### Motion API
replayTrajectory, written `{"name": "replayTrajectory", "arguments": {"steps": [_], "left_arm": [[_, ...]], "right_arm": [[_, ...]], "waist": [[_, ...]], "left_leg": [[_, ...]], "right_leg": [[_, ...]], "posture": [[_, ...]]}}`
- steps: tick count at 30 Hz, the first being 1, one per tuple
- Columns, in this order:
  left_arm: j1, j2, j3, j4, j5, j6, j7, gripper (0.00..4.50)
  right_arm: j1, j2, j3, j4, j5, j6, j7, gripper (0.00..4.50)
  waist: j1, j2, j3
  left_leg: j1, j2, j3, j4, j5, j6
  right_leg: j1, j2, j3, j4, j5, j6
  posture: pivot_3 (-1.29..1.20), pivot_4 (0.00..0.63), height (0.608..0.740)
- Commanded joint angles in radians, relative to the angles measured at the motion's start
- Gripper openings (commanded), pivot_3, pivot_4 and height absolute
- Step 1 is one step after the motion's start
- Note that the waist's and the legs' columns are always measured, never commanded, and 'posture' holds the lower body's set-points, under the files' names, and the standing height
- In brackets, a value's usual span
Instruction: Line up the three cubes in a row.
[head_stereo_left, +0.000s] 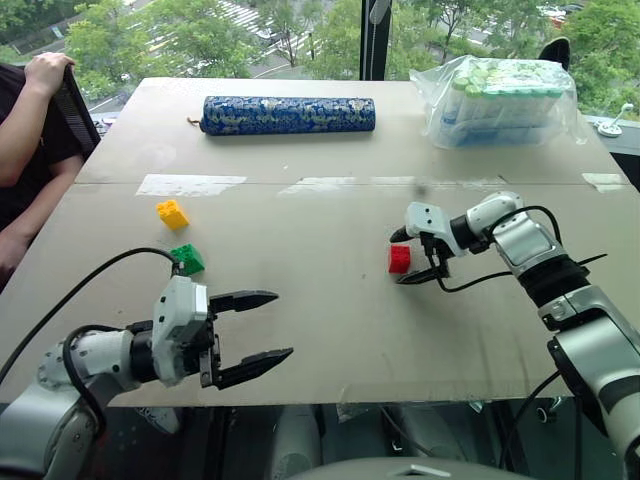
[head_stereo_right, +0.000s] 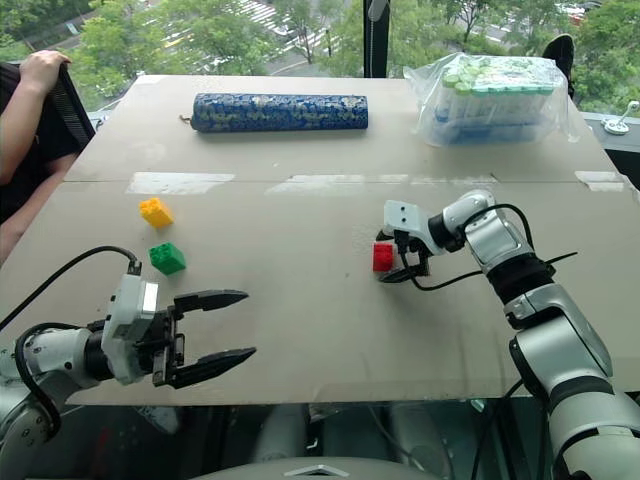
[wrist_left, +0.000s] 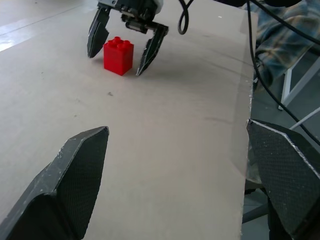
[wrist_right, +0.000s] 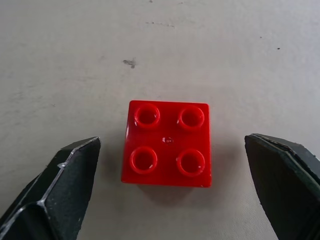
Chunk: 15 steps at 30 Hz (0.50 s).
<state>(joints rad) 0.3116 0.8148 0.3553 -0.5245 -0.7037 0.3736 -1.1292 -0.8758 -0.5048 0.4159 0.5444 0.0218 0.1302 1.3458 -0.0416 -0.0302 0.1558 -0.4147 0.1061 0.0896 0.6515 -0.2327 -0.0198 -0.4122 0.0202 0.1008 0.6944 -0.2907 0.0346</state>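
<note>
**Red cube released, jaws wide on both arms**

While the right gripper (head_stereo_left: 418, 257) is spread wide, the red cube (head_stereo_left: 399, 259) is seen standing studs-up on the table (head_stereo_left: 330, 330) between its fingers, untouched on either side; the yellow cube (head_stereo_left: 172, 213) and green cube (head_stereo_left: 187, 259) are set near each other at the left, well apart from red; the left gripper (head_stereo_left: 264, 334) is held open and empty, near the table's front edge.

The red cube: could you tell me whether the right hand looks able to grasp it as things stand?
Probably yes. The right hand is open with a finger on each side of the red cube, which stands upright on the bare table with nothing between them.
</note>
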Motion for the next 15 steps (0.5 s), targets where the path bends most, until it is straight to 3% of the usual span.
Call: {"name": "replayTrajectory", "arguments": {"steps": [1,4,8,15], "left_arm": [[-0.02,-0.081,0.05,0.085,0.094,-0.062,0.153,4.5],[-0.078,-0.16,0.088,0.134,0.163,-0.027,0.371,4.5],[-0.149,-0.269,0.12,0.127,0.21,0.077,0.652,4.5],[-0.242,-0.455,0.082,0.096,0.338,0.173,1.014,4.5]], "right_arm": [[0.048,-0.04,-0.107,-0.172,0.093,0.043,0.014,4.49],[0.154,-0.064,-0.21,-0.386,0.229,0.104,0.013,4.49],[0.323,-0.067,-0.345,-0.697,0.404,0.269,-0.099,4.49],[0.52,-0.102,-0.418,-0.983,0.51,0.322,-0.198,4.49]], "waist": [[0.001,0.0,0.0],[0.007,0.0,0.0],[0.014,-0.001,0.0],[0.009,-0.003,-0.002]], "left_leg": [[0.0,0.0,0.0,0.0,0.0,0.0],[-0.001,0.0,-0.001,0.0,0.0,0.0],[-0.002,0.0,-0.003,0.0,0.0,0.0],[0.0,-0.001,-0.004,0.001,0.0,0.0]], "right_leg": [[0.0,0.0,0.0,0.0,0.0,0.0],[0.0,0.0,-0.001,-0.001,0.0,0.0],[0.001,0.0,-0.002,0.0,0.0,0.0],[0.003,-0.001,-0.002,0.001,0.001,0.001]], "posture": [[0.0,0.15,0.74],[0.0,0.15,0.74],[0.0,0.15,0.74],[0.0,0.15,0.74]]}}
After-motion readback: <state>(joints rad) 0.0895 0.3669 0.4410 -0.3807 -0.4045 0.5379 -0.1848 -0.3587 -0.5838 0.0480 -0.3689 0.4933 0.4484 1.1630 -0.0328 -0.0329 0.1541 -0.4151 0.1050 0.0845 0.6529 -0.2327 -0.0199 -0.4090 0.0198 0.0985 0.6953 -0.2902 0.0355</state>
